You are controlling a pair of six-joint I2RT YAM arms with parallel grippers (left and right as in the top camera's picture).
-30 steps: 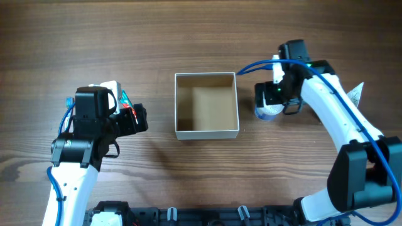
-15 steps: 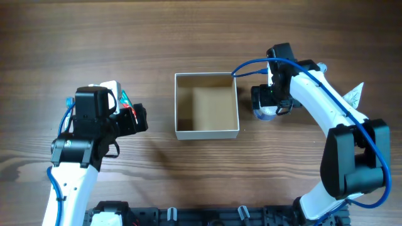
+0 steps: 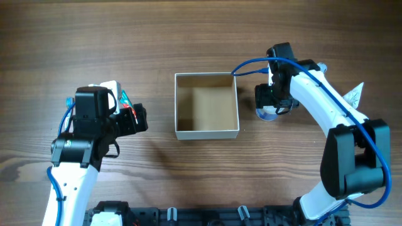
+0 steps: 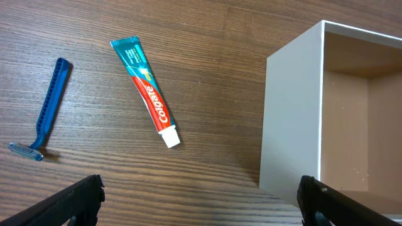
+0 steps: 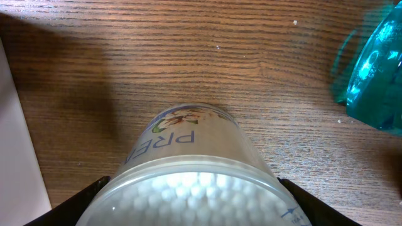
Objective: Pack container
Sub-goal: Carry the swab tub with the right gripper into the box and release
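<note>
The container is a square white-walled box with a tan floor, empty, at the table's middle; its left wall shows in the left wrist view. My right gripper is just right of the box, shut on a clear round jar of cotton swabs, whose blue-printed side shows in the right wrist view. My left gripper is open and empty, left of the box, above bare wood. A red and green toothpaste tube and a blue razor lie on the table beyond it.
A teal translucent object lies right of the jar. A pale pointed packet lies by the right arm. A white camera mount sits on the left arm.
My right gripper has come down to the jar over the last second, then closed on it. The left arm has not moved.
</note>
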